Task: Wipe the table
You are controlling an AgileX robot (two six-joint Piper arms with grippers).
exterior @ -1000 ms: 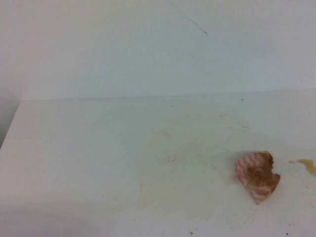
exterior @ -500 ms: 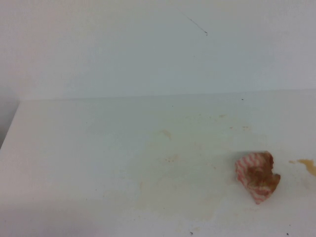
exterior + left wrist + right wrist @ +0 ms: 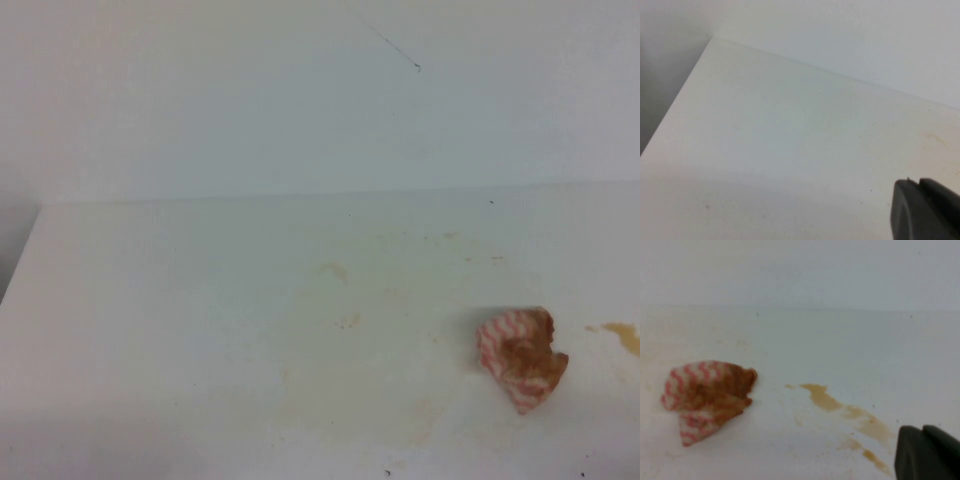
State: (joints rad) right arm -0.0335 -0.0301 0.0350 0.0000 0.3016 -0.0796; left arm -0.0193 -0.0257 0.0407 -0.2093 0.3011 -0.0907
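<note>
Lower right, crumpled striped cloth (image 3: 520, 358) lay stained; right gripper (image 3: 921, 429) by the brown smear (image 3: 840, 407), left gripper (image 3: 919, 182) over bare counter (image 3: 790, 150), jaws closed.

Crumpled red-and-white striped cloth (image 3: 520, 358), stained brown on top, lying on the white table (image 3: 180, 300), near right. A brown spill (image 3: 625, 335) lies just right of it, not touching. Faint smears (image 3: 345, 320) mark mid-table.
</note>
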